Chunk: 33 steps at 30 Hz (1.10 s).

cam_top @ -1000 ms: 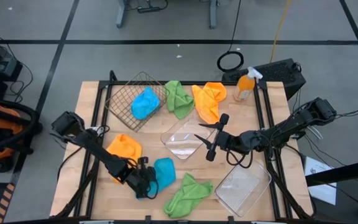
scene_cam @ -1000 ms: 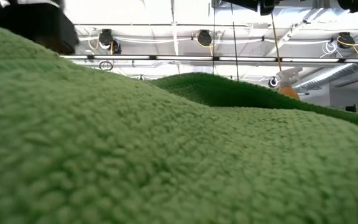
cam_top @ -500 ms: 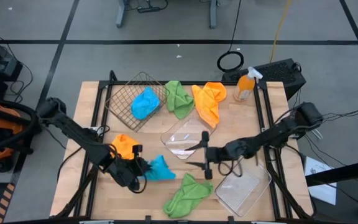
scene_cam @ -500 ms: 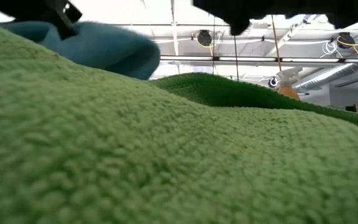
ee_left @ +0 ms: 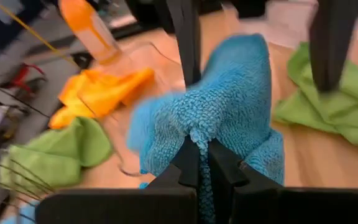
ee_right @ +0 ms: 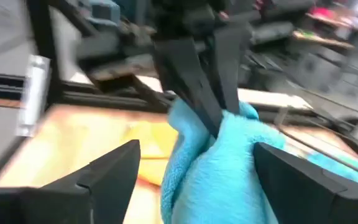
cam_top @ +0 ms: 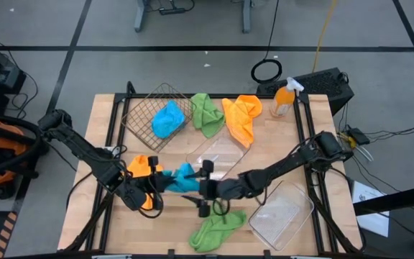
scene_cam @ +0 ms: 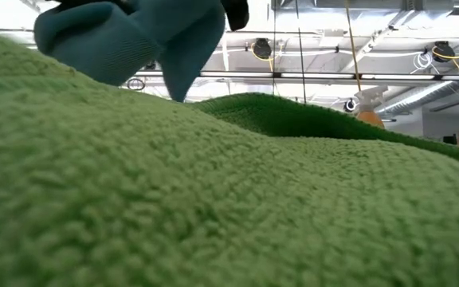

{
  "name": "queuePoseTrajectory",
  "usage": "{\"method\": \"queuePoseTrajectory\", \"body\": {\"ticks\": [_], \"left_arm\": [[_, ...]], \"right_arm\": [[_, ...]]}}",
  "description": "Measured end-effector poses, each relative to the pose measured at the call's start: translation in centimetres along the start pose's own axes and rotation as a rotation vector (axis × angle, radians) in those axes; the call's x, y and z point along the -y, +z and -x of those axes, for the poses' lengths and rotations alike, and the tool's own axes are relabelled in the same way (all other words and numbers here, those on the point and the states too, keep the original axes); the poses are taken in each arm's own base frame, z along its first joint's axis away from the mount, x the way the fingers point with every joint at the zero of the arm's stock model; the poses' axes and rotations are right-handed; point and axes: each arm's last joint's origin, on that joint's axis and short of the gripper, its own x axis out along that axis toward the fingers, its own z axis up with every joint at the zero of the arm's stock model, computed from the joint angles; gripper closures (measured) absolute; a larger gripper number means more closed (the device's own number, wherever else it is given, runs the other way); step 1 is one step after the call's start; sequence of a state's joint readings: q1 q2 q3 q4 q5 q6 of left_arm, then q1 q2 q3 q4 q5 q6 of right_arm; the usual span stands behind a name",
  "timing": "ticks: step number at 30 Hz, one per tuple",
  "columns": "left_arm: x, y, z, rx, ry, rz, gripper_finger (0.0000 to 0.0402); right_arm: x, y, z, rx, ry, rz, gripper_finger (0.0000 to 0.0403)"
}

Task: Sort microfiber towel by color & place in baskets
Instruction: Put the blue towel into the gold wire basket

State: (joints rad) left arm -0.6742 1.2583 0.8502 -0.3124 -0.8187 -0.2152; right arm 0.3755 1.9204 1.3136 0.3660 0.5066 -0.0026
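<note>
from above, the left pincer point(cam_top: 154, 184) pinches a blue towel point(cam_top: 180, 178) over mid-table point(cam_top: 279, 137); the right wrist view shows the right pincer point(ee_right: 194, 168) spread, straddling it.

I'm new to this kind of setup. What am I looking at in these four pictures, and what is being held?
Two dark robot arms work at a wooden table. One picture looks straight down, one sits at table height with its view mostly filled by a green towel, and two ride on the wrists. The left gripper is shut on a blue towel, lifted off the table. The right gripper reaches toward it, jaws open on either side of the cloth. Elsewhere lie orange and green towels, another blue one in the wire basket, two clear trays and a spray bottle.
</note>
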Motion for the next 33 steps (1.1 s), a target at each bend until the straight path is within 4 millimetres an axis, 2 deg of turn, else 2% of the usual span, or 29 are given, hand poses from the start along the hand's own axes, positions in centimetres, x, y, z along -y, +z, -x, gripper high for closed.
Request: {"method": "queuePoseTrajectory", "body": {"ticks": [4,7,16,21,27,33], "left_arm": [[0.0,0.4,0.0,0.034,0.027,-0.023,0.0392],[0.0,0.6,0.0,0.049,0.024,-0.037,0.0392],[0.1,1.8,0.1,0.140,0.020,-0.039,0.0391],[0.1,2.3,0.2,0.173,0.022,-0.055,0.0387],[-0.3,2.3,-0.3,0.165,0.026,-0.048,0.0386],[-0.4,2.3,-0.4,0.162,0.015,-0.043,0.0385]], "right_arm": [[0.0,0.3,-1.0,-0.053,-0.159,0.018,0.0074],[0.2,0.1,-1.4,-0.059,-0.211,0.021,0.0067],[0.7,0.1,-1.7,-0.059,-0.216,0.015,0.0068],[0.6,0.1,-1.7,-0.059,-0.160,0.020,0.0086],[0.6,0.1,-1.7,-0.058,-0.137,0.046,0.0149],[0.6,0.1,-1.7,-0.066,-0.137,0.071,0.0273]]}}
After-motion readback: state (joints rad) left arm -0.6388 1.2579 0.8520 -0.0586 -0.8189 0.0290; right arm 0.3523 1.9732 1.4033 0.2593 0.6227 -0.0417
